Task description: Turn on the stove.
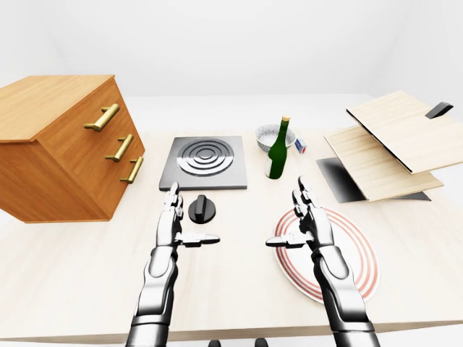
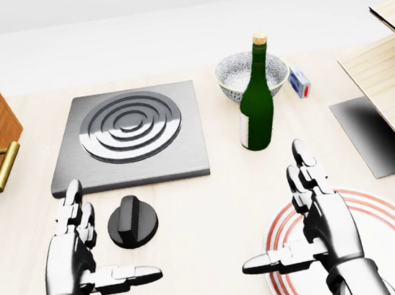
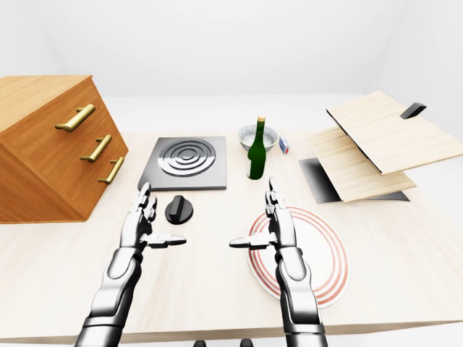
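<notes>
While both hands were held empty above the table, the stove's knob had not yet been touched.

Nearest, the left hand and the right hand were seen with fingers extended and thumbs stuck out inward, nothing gripped. The black knob was found just right of the left hand, below the stove in the head view. It was judged rigid, light and smooth; its raised centre ridge would best be pinched between thumb and fingers and twisted. Farther off, a green bottle and a bowl were seen.
</notes>
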Motion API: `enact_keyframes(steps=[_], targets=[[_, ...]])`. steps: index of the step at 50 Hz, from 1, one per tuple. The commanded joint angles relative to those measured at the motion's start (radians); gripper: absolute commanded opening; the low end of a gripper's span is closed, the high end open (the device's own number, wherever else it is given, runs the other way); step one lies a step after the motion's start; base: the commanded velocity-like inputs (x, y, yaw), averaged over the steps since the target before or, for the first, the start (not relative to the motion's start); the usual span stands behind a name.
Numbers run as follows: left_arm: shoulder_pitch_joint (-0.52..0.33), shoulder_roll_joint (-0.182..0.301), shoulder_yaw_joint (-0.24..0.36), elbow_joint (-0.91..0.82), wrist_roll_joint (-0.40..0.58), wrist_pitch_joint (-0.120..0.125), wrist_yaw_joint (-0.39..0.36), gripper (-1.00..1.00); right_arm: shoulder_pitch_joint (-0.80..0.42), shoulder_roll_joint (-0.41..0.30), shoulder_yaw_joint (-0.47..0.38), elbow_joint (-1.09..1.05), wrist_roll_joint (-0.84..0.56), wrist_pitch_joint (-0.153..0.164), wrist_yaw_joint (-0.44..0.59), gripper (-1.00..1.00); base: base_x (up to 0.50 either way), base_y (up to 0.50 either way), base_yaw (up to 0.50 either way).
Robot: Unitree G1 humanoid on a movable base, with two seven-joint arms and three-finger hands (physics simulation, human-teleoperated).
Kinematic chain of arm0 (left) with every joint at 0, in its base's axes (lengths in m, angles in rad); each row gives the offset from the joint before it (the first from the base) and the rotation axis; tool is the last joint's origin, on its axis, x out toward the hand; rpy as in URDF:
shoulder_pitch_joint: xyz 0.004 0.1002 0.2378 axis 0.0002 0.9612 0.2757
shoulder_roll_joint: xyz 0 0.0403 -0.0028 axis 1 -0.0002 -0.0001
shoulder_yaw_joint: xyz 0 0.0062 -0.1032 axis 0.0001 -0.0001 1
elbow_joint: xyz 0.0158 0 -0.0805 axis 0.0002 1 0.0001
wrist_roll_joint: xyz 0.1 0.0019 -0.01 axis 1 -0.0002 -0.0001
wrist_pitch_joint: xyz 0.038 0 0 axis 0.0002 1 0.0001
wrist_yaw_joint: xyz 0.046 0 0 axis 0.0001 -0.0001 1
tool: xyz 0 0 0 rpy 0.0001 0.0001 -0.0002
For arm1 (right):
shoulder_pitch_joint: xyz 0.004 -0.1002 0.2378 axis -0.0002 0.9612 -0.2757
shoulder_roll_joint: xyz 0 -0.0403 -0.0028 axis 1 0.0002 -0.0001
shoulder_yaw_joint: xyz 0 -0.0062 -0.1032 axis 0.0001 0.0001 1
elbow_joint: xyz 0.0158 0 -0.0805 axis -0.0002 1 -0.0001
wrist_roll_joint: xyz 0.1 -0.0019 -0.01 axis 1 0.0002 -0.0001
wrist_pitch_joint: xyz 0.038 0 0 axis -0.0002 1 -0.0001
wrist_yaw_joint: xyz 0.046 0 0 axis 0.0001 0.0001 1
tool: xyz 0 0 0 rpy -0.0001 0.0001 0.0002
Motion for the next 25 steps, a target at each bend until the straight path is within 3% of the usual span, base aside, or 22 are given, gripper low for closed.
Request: enact_keyframes(steps=[1, 11, 25], targets=[[-0.083, 0.006, 0.003, 0.209, -0.011, -0.066, -0.012, 1.0, -0.013, -0.003, -0.008, 0.018, 0.013, -0.002, 0.003, 1.0, 0.0, 0.0, 0.0], [-0.119, 0.008, -0.004, 0.306, -0.013, -0.066, -0.011, 1.0, -0.011, -0.003, -0.005, 0.017, 0.01, -0.005, 0.001, 1.0, 0.0, 0.0, 0.0], [-0.109, -0.004, -0.02, 0.3, -0.024, -0.066, -0.037, 1.0, -0.013, -0.004, -0.009, 0.013, 0.016, 0.001, 0.003, 1.0, 0.0, 0.0, 0.0]])
